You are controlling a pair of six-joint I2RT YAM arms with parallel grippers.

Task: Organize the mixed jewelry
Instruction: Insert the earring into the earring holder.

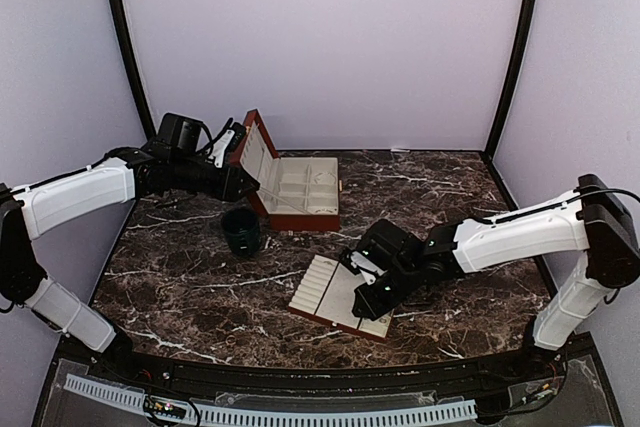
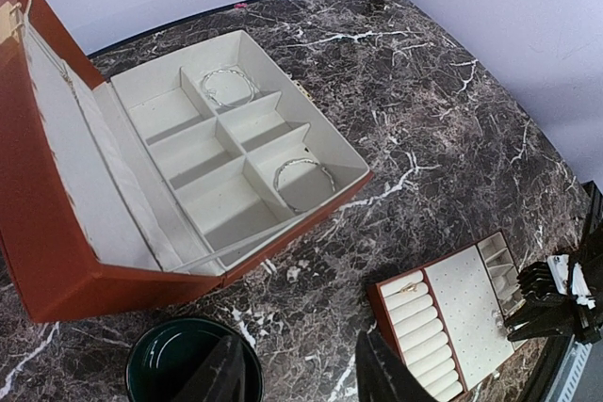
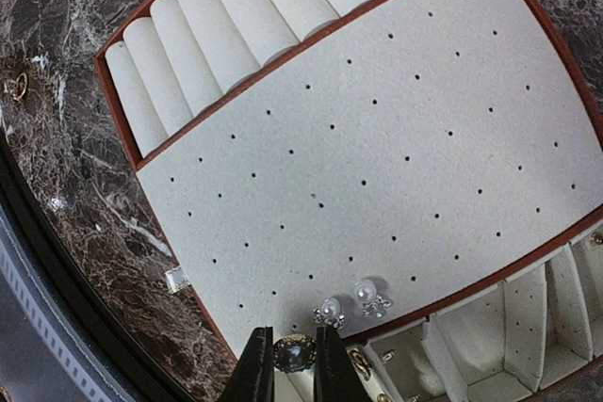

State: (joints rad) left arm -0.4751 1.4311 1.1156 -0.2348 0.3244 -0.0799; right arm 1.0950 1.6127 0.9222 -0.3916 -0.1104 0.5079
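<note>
In the right wrist view my right gripper point(image 3: 294, 369) is shut on a small round stud point(image 3: 294, 353) with a dark stone and a gold rim, at the near edge of the cream tray's perforated panel point(image 3: 377, 138). Two pearl studs point(image 3: 329, 311) point(image 3: 367, 297) sit in the panel just beside it. My left gripper point(image 2: 301, 376) is open and empty above the table, by the dark green cup point(image 2: 179, 360) and the box's lid. A gold ring point(image 2: 408, 286) sits in the tray's top roll. Two thin loops point(image 2: 229, 87) point(image 2: 303, 176) lie in separate compartments of the red-brown box point(image 2: 57, 261).
The box point(image 1: 300, 219) stands open at the back, its lid up beside my left gripper point(image 1: 238, 169). The cup point(image 1: 241, 230) stands just in front of it. The tray point(image 1: 322, 292) lies at the front centre under my right gripper point(image 1: 365, 282). A small gold piece point(image 3: 17, 87) lies on the marble beside the tray.
</note>
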